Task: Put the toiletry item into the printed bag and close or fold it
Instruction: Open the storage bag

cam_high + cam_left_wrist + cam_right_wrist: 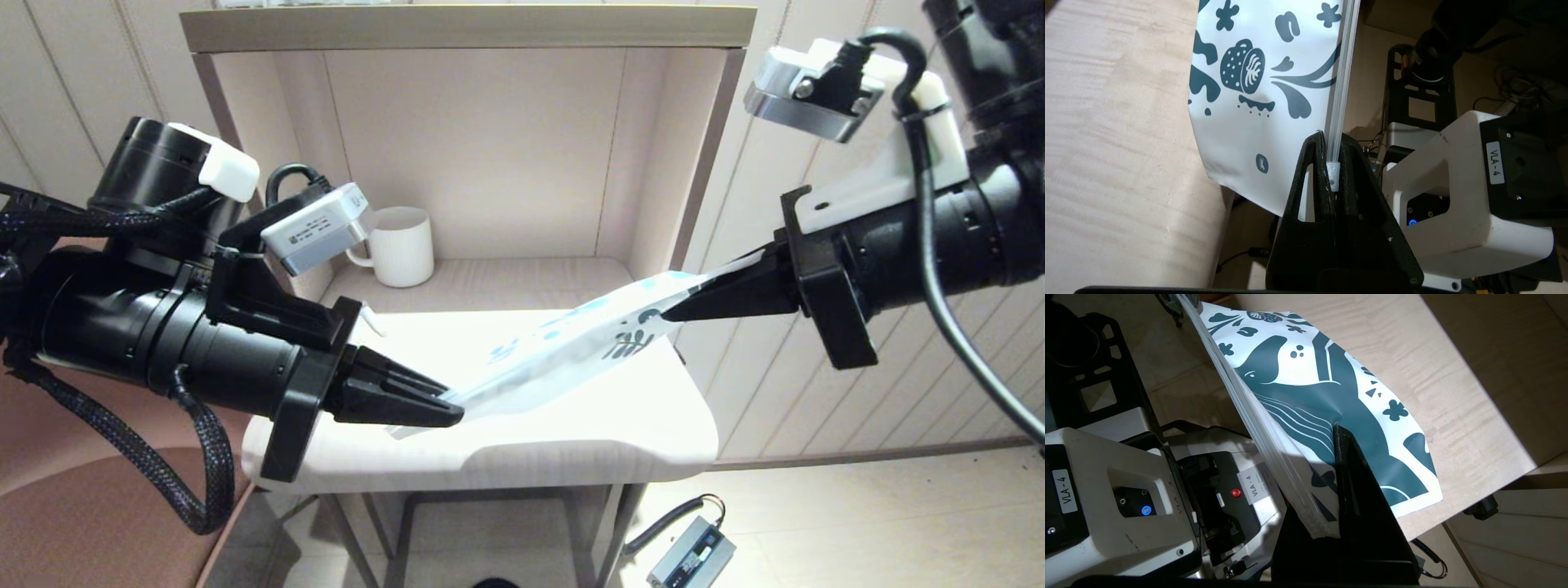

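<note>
The printed bag (571, 343) hangs stretched above the table between both grippers, its zip edge (1345, 69) running from one to the other. My left gripper (453, 408) is shut on the zip end, with the white slider (1334, 175) pinched between its fingers (1312, 163). My right gripper (673, 314) is shut on the opposite, dark blue printed end (1331, 388). A thin white piece (372, 320) lies on the table behind my left wrist; I cannot tell whether it is the toiletry tube.
A white ribbed mug (404, 245) stands at the back left of the shelf alcove. The light wooden table (571, 441) lies under the bag. A brown seat (82, 506) is at the left, and a small grey box with a cable (690, 555) lies on the floor.
</note>
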You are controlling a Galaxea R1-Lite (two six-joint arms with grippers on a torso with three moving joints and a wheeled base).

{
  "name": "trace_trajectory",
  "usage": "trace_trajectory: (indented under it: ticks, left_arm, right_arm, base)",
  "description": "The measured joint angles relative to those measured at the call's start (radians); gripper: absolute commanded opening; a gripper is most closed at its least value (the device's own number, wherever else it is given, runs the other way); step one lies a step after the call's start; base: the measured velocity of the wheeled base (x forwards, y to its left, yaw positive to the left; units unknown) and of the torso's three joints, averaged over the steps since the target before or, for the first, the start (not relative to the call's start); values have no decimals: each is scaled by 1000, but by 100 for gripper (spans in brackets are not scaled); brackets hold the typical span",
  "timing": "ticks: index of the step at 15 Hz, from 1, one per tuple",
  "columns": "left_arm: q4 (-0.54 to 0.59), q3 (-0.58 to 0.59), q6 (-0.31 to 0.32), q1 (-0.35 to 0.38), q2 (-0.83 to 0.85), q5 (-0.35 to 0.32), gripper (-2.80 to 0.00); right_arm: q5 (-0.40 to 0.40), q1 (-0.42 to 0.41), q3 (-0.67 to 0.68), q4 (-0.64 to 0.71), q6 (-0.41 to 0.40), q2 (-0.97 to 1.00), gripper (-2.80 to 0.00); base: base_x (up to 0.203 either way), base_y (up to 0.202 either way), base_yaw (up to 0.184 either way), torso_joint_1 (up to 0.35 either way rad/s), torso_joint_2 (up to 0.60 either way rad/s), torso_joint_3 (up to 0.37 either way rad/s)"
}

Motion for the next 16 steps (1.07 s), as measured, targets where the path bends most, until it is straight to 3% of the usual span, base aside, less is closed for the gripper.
trace_trajectory:
  ticks: [3,8,16]
  left_arm:
    - [-5,14,-1,1,-7,0,-280]
    - [-129,68,-9,7,-5,-1,-280]
    - [-132,77,-10,35,12,-6,-280]
  right_arm:
    - [2,-12,-1,1,-1,-11,-280]
    - [3,-22,4,-1,-1,-14,-280]
    - [14,-20,9,-2,-1,-7,-280]
  base:
    - [0,0,0,0,0,0]
    - [0,0,0,0,0,0]
    - [0,0,0,0,0,0]
